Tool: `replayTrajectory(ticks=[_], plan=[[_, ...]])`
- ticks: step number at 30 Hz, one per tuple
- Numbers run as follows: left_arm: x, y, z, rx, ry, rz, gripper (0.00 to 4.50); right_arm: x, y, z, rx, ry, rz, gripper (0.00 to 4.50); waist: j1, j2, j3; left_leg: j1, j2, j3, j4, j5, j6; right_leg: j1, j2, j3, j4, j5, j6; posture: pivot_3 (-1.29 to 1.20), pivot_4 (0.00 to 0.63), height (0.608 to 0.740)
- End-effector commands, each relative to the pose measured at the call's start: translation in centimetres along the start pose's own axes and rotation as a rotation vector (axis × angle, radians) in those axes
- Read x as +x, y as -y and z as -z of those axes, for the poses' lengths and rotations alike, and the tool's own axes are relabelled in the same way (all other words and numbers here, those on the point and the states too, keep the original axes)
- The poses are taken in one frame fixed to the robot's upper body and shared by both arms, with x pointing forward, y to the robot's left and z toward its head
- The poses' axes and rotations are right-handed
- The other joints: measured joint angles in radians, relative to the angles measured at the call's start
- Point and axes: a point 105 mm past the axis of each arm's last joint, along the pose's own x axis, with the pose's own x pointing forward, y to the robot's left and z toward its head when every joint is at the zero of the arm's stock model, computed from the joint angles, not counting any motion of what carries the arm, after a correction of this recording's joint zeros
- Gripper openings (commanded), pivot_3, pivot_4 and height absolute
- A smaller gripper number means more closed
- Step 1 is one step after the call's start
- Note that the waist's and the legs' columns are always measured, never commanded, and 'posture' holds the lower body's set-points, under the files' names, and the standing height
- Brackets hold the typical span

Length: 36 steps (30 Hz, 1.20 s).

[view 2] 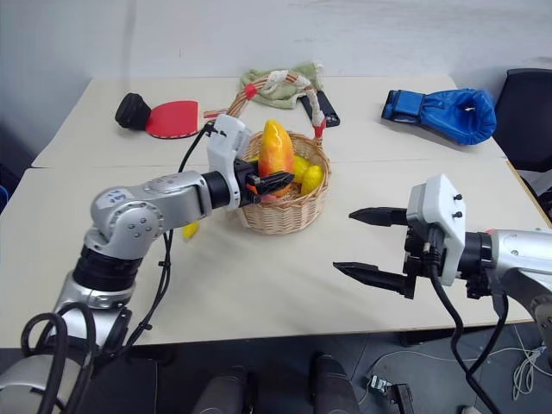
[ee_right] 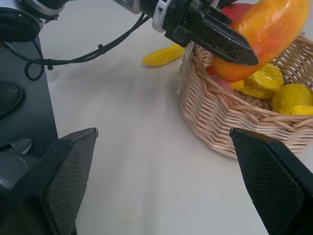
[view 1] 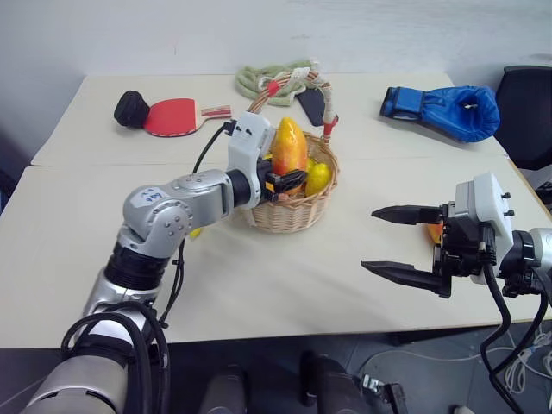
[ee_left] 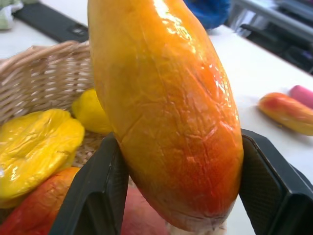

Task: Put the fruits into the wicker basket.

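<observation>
My left gripper [view 1: 291,183] is shut on an orange-yellow mango [view 1: 289,145], which it holds upright over the wicker basket [view 1: 289,216]. Its black fingers [ee_left: 98,191] press the mango's lower sides. In the basket lie a yellow lemon-like piece [view 1: 317,178], a crumpled yellow piece [ee_left: 39,147] and a reddish peach piece [ee_left: 34,210]. A yellow banana [ee_right: 164,55] lies on the table just left of the basket. A second mango [ee_left: 288,112] lies on the table to the right, partly hidden behind my right gripper [view 1: 371,239], which hangs open and empty above the table.
A small pink block [ee_left: 303,94] lies by the second mango. At the back are a red paddle [view 1: 172,115], a green cloth [view 1: 267,78], a black phone [view 1: 312,105] and a blue boxing glove [view 1: 448,108]. A black chair [view 1: 528,112] stands far right.
</observation>
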Motion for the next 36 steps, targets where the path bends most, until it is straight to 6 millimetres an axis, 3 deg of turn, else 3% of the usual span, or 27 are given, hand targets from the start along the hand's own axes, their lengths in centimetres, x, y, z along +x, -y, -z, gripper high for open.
replayTrajectory(ticks=[1, 6, 13, 17, 21, 26, 31, 32, 36], plan=[[-0.1, -0.2, -1.0, 0.02, 0.043, -0.024, 2.98, -0.4, -0.4, -1.1, -0.055, 0.036, 0.025, 4.5, 0.002, 0.0, 0.0, -0.002, 0.0, 0.0, 0.001, 0.0, -0.001, -0.002, 0.0, 0.0, 0.0, 0.0, 0.0, 0.0, 0.15, 0.74], [-0.7, 0.6, -0.6, 0.041, 0.035, 0.045, 4.47, -0.5, -0.4, -1.0, -0.049, 0.039, 0.036, 4.5, 0.001, 0.0, 0.0, -0.008, 0.0, 0.0, 0.002, 0.002, -0.003, -0.007, 0.0, 0.0, 0.004, 0.001, 0.002, 0.0, 0.15, 0.74], [-4.8, 1.5, -0.6, 0.105, 0.099, 0.222, 4.47, -0.3, -0.3, -0.4, -0.027, 0.037, 0.03, 4.5, -0.005, 0.0, 0.0, -0.007, 0.0, 0.0, 0.002, 0.002, -0.003, -0.008, 0.0, 0.001, 0.002, 0.001, 0.002, 0.0, 0.15, 0.74], [-8.9, 0.9, 0.2, 0.191, 0.114, 0.267, 4.47, -0.1, -0.2, 0.0, -0.013, 0.036, 0.008, 4.5, -0.006, 0.0, 0.0, -0.007, 0.0, 0.0, 0.002, 0.002, -0.002, -0.008, 0.0, 0.001, 0.003, 0.0, 0.0, 0.0, 0.15, 0.74], [-13.8, -1.7, 1.8, 0.207, 0.041, 0.175, 4.47, 0.2, 0.0, 0.4, -0.014, 0.033, -0.008, 4.5, -0.008, 0.0, 0.0, -0.006, 0.001, -0.001, 0.002, 0.0, 0.001, -0.008, 0.0, 0.001, 0.004, 0.0, -0.001, 0.0, 0.15, 0.74], [-21.5, -6.1, 3.3, 0.124, -0.073, -0.064, 4.47, 0.1, 0.3, 0.3, -0.012, 0.048, -0.025, 4.5, -0.014, 0.0, 0.0, -0.006, 0.002, -0.006, 0.002, 0.0, 0.001, -0.009, 0.0, 0.0, 0.005, -0.001, -0.003, 0.0, 0.15, 0.74], [-27.0, -8.2, 4.2, 0.045, -0.131, -0.198, 4.47, -0.1, 0.9, -0.4, -0.029, 0.061, -0.046, 4.5, -0.01, 0.0, 0.0, -0.006, 0.001, -0.006, 0.002, -0.001, 0.002, -0.009, -0.001, 0.0, 0.004, -0.003, -0.006, 0.0, 0.15, 0.74], [-27.5, -8.6, 4.2, 0.043, -0.141, -0.223, 4.47, 0.0, 1.0, -0.4, -0.034, 0.059, -0.05, 4.5, -0.009, 0.0, 0.0, -0.006, 0.001, -0.006, 0.002, -0.001, 0.002, -0.009, -0.001, 0.0, 0.004, -0.009, -0.017, 0.0, 0.15, 0.74], [-27.3, -8.6, 4.3, 0.019, -0.156, -0.242, 4.47, 0.4, 1.2, -0.4, -0.042, 0.053, -0.066, 4.5, -0.001, 0.0, 0.0, -0.006, 0.002, -0.007, 0.002, -0.001, 0.001, -0.009, -0.002, -0.002, 0.005, -0.01, -0.018, 0.0, 0.15, 0.74]])
